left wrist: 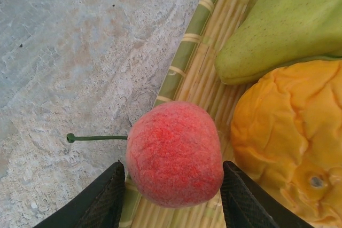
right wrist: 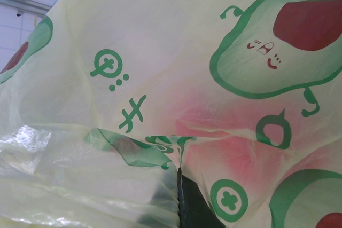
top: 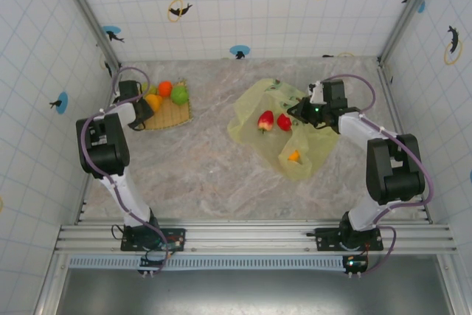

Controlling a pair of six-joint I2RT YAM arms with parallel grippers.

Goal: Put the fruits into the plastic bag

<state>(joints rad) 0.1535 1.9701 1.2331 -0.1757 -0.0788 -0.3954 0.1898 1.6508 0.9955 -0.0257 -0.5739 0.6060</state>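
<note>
Lots of bare table (top: pixel 206 175) lies between the two arms at the front. Further back, the left end effector (top: pixel 140 117) is part open around a red fruit (left wrist: pixel 173 153) at the mat (left wrist: pixel 184 57) edge, beside a green fruit (left wrist: pixel 288 20) and an orange fruit (left wrist: pixel 288 142). The right end effector (top: pixel 301 113) is clamped on the plastic bag (top: pixel 310 156), which lies on the table with two red fruits (top: pixel 265 120) and a small orange fruit (top: pixel 294 156) showing through. Green avocado pictures with faces cover the bag; its other marks I cannot read.
</note>
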